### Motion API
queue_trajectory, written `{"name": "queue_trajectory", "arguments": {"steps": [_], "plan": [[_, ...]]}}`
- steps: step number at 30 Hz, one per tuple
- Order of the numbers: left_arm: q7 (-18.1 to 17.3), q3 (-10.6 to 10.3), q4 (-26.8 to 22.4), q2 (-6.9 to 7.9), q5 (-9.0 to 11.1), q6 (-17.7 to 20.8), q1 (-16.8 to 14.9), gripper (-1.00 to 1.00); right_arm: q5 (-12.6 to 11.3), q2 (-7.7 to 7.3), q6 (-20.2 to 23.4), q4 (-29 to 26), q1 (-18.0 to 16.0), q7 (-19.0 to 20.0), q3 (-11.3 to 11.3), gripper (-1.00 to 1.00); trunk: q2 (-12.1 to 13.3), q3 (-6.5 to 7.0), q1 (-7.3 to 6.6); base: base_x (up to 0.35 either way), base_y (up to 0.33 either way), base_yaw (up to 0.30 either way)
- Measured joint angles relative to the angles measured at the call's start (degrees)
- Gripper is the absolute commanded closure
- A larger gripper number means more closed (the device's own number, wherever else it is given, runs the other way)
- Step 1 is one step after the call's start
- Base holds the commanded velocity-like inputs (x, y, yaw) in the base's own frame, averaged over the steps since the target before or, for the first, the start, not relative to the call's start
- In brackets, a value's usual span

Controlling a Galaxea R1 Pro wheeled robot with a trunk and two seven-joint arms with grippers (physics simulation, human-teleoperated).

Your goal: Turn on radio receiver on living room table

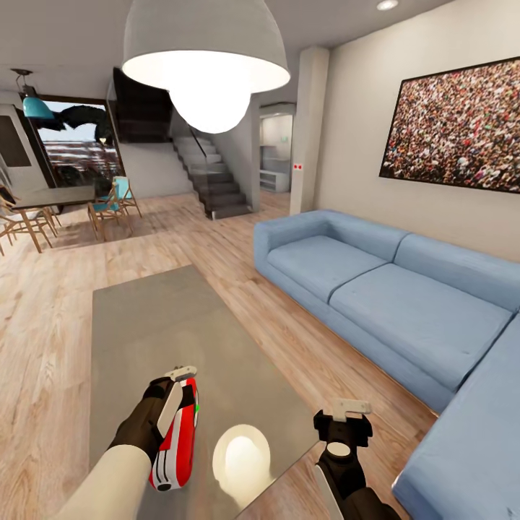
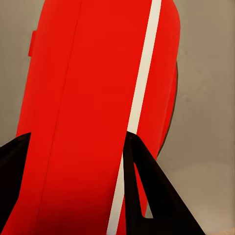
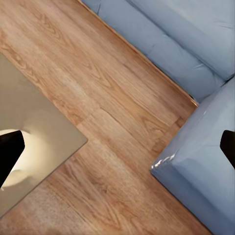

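One red radio (image 1: 177,433) gripped over the table (image 1: 137,325) by the left gripper (image 1: 172,393), fingers closed on both faces. Right gripper (image 1: 345,413) idle, spread empty. Grasp seemingly done; switching still needed, probably.

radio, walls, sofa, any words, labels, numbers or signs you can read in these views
No readable text in any view.
Radio, held in the left gripper: red shell with white trim, no lettering visible.
Small white wall plate with red marks on the far wall: too small to read.
Crowd photo: no legible words.
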Motion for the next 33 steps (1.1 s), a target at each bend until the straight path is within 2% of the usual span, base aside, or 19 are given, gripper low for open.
{"name": "queue_trajectory", "arguments": {"steps": [8,17,25,33], "plan": [[0.0,0.0,0.0,0.01,0.0,0.0,0.0,1.00,0.0,0.00,0.0,0.0,0.0,0.0,0.0,-1.00,-3.2,-1.44,1.76,0.000,0.000,0.000],[0.0,0.0,0.0,-0.02,0.0,0.0,0.0,1.00,0.0,0.00,0.0,0.0,0.0,0.0,0.0,-1.00,-3.2,-1.44,1.76,0.000,0.000,0.000],[0.0,0.0,0.1,0.05,0.0,0.0,0.0,1.00,-0.1,0.00,0.0,0.1,0.0,0.0,0.0,-1.00,-6.4,-2.87,3.51,0.000,0.000,0.000],[0.0,0.0,0.0,0.06,0.0,0.0,0.0,1.00,-0.1,0.00,0.0,0.1,0.0,0.0,0.0,-1.00,-6.4,-2.88,3.52,0.000,0.000,0.000]]}}
